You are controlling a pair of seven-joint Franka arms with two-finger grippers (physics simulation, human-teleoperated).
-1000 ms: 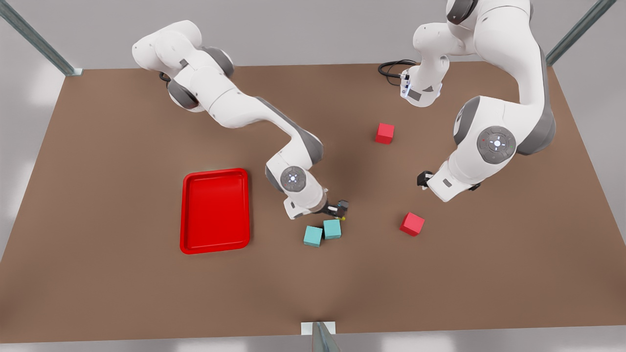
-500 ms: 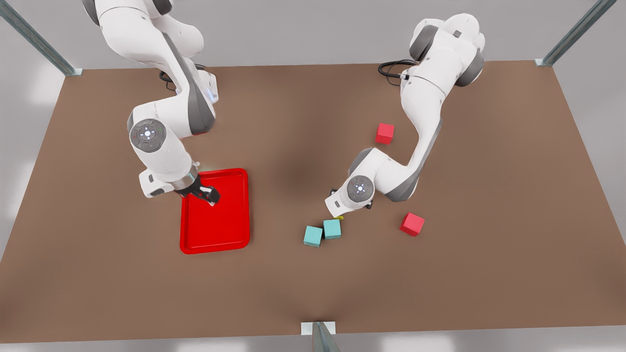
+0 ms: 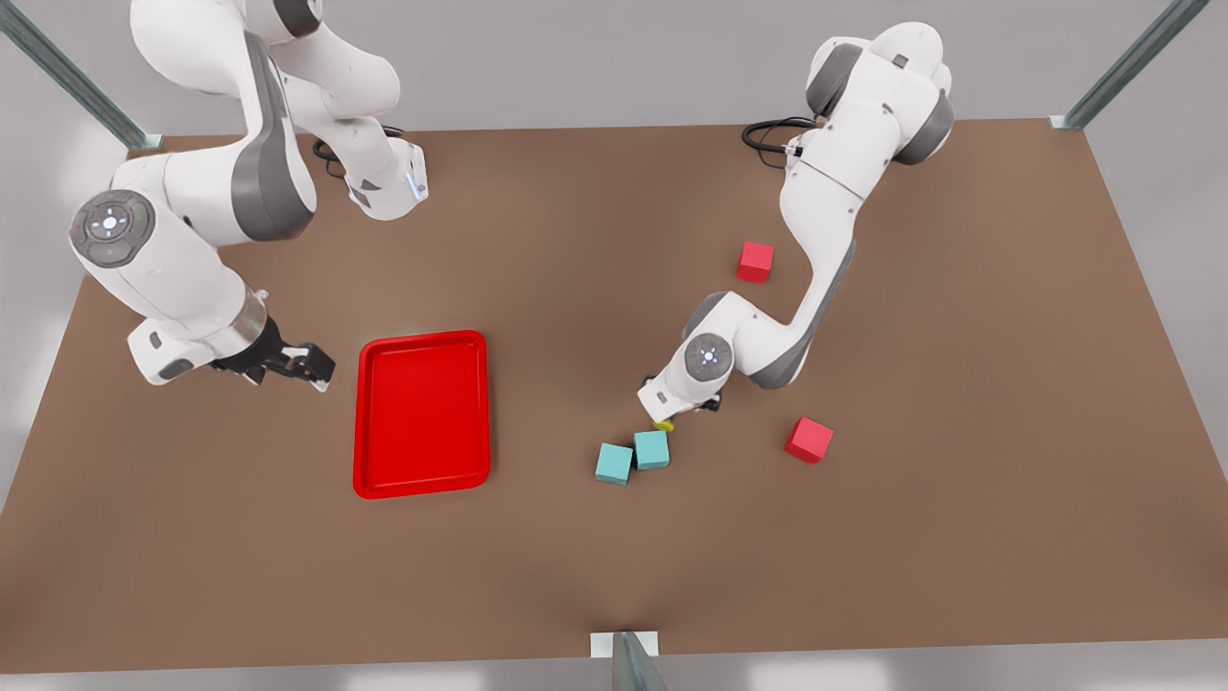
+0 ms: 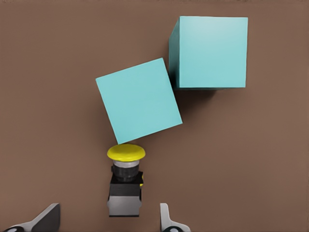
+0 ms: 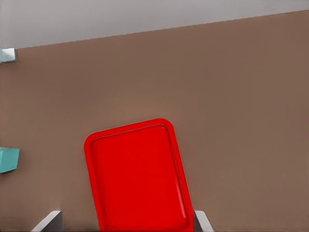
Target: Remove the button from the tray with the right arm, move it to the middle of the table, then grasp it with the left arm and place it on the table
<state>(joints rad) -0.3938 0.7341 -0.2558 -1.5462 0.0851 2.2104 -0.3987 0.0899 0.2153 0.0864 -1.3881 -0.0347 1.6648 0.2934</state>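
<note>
Left wrist view: button (image 4: 125, 180) on desk (image 3: 959, 384), touching teal cube (image 4: 139, 100), between spread fingers (image 4: 166, 217). Looks light, rigid; pinch boxy base, cap probably slippery. Right gripper (image 3: 288, 363) parked left of tray (image 3: 422, 485), fingers apart.

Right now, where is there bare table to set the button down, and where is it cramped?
The button lies between the open left gripper fingers, its cap touching a teal cube: cramped there. Free patches: between the tray and the teal cubes, and between them and the near red cube. The right gripper waits open beside the tray.
</note>
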